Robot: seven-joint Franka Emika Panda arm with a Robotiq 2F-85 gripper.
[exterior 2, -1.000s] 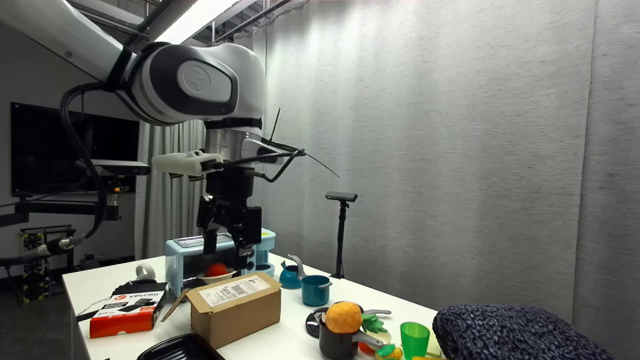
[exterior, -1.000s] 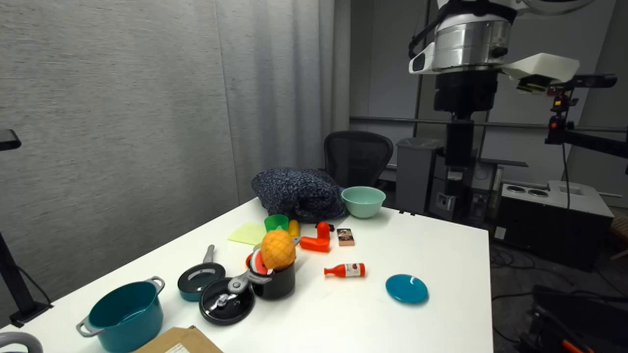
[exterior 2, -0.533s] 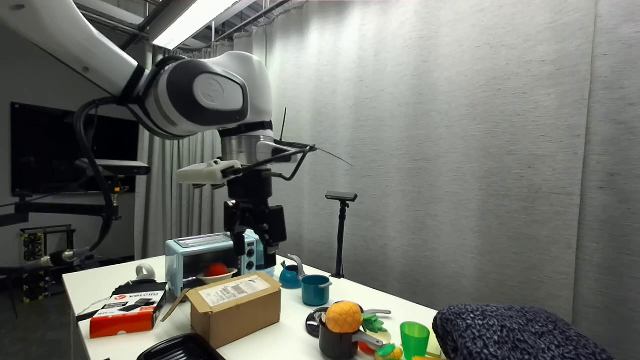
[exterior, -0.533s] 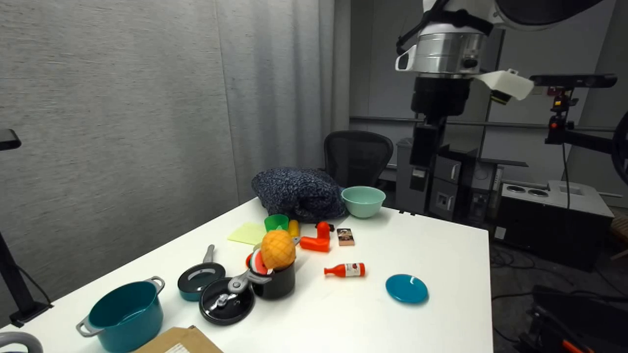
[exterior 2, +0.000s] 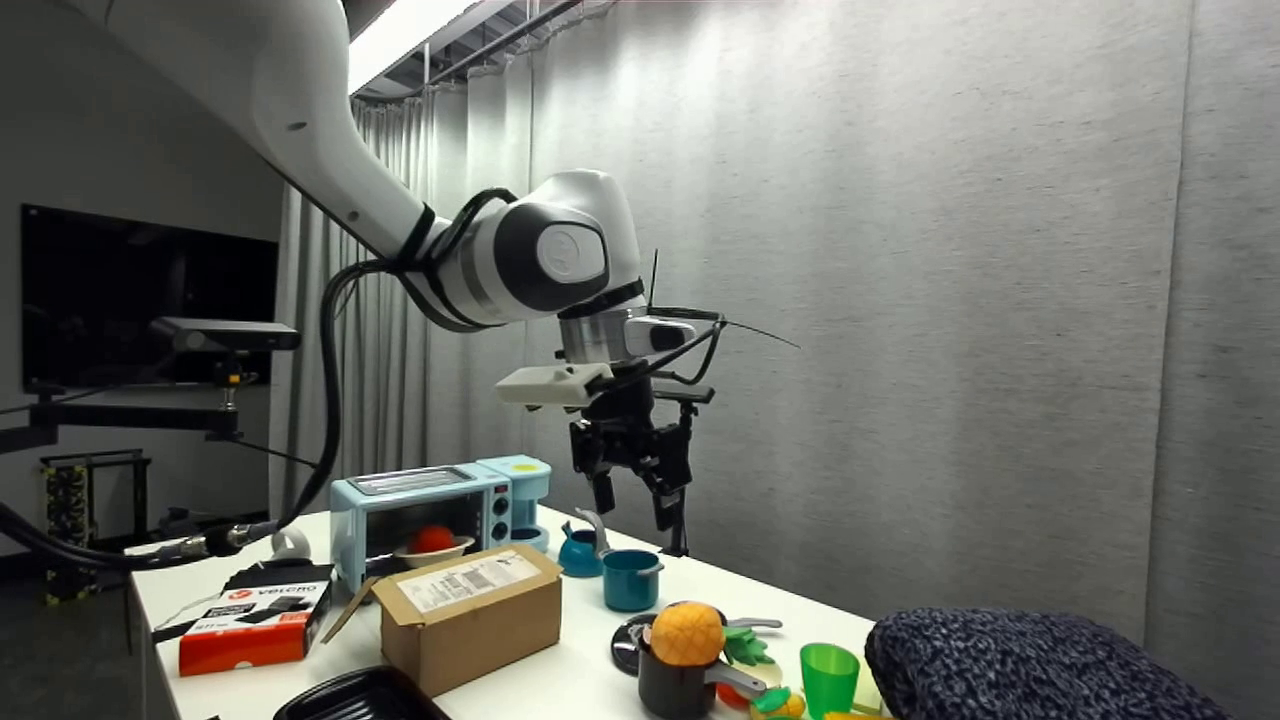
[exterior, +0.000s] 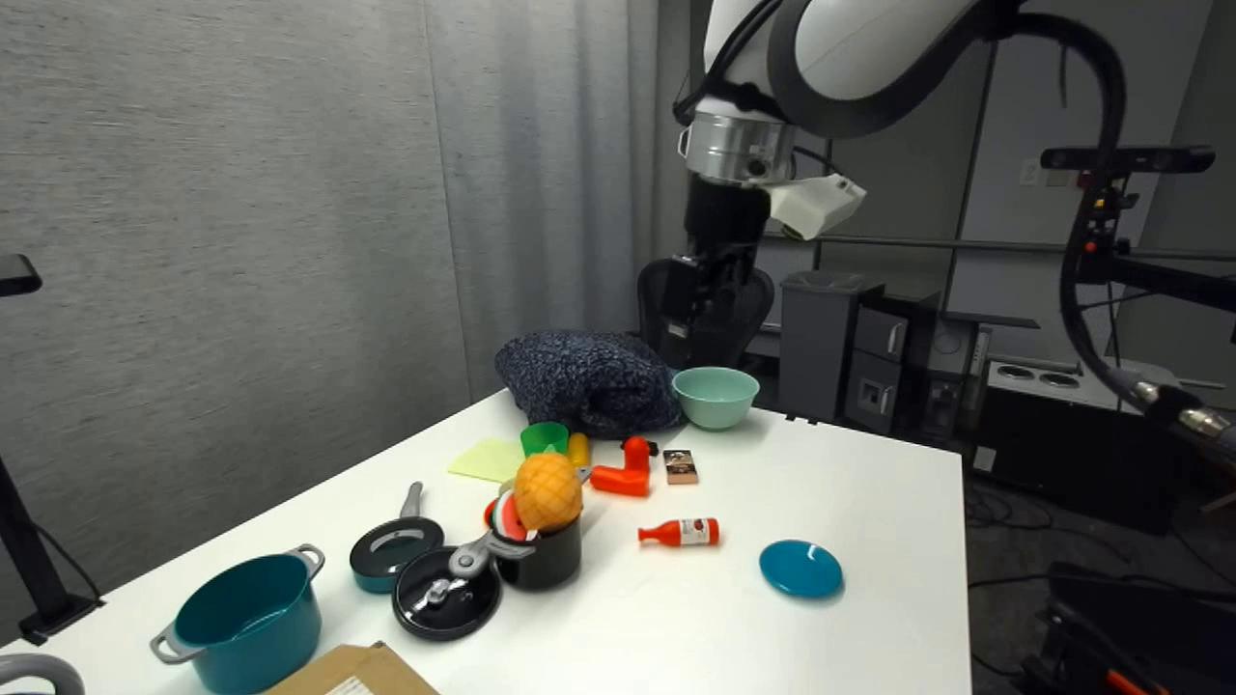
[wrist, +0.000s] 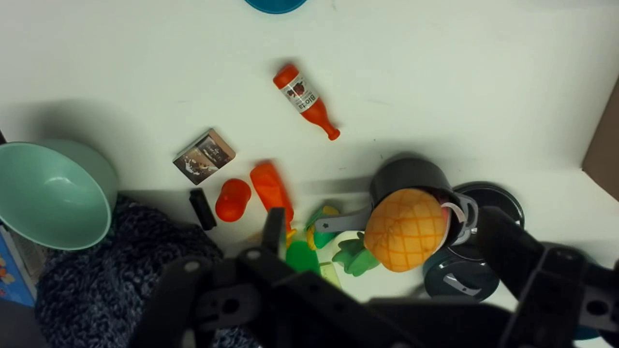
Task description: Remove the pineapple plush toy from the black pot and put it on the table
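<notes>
Up over the desk [exterior: 772, 637], the claw [exterior 2: 636, 506] hangs with its two fingers spread wide. In an exterior view it is black against the dark chair [exterior: 761, 301], and from where I stand the tips are hard to pick out; in the wrist view its workings loom blurred along the bottom, covering part of the fuzzy cloth [wrist: 92, 285]. That view cuts off the blue plate [wrist: 276, 5] at the top and the bowl [wrist: 53, 193] at the left, and shows only a brown corner of the box [wrist: 607, 150] at the right. A black tray [exterior 2: 365, 698] runs off the bottom edge in an exterior view.

The pineapple [wrist: 405, 230] sits in the pot [wrist: 408, 174], bulging well above the rim, its lower part and most of the pot's inside out of sight. A red-and-white piece [exterior: 509, 518] is squeezed in next to it, partly covered. The pineapple is plump and rounded, orange-yellow, crossed by a lattice of lines. Green leaves [wrist: 355, 258] show against its side, and I can't tell whether they join it. A round lid [exterior: 446, 608], partly masked by the pot in the wrist view, lies near.
</notes>
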